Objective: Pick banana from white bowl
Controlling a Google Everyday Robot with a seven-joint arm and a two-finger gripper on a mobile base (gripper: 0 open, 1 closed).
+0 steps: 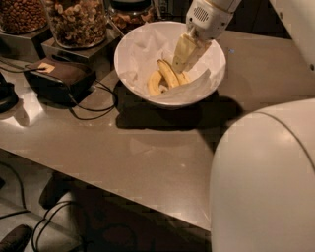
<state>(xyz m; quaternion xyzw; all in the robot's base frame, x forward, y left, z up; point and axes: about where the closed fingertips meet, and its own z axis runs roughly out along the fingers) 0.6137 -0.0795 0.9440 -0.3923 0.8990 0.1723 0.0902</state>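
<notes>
Here is the white bowl (119, 68), at the far side of the worktop (147, 152), lined with crumpled white paper (142, 47). In it lies the banana (169, 74), yellow and curved, right of the bowl's middle, with a paler, shorter one (154, 83) just to its left. The gripper (180, 61) is above the bowl, reaching in at a slant from the far right, and its pale tip sits right over the banana's far end, but well above it, not touching. Whether it is spread or closed, I cannot tell from this angle. The white arm (209, 15) rises from the gripper out of the top of the view.

Left of the bowl, at the far edge, stand glass jars of nuts (78, 22). Nearer, a dark box (59, 76) sits on the worktop, with a black cable (91, 115) looping from it towards the bowl. The robot's rounded white body (268, 182) fills the near right corner.
</notes>
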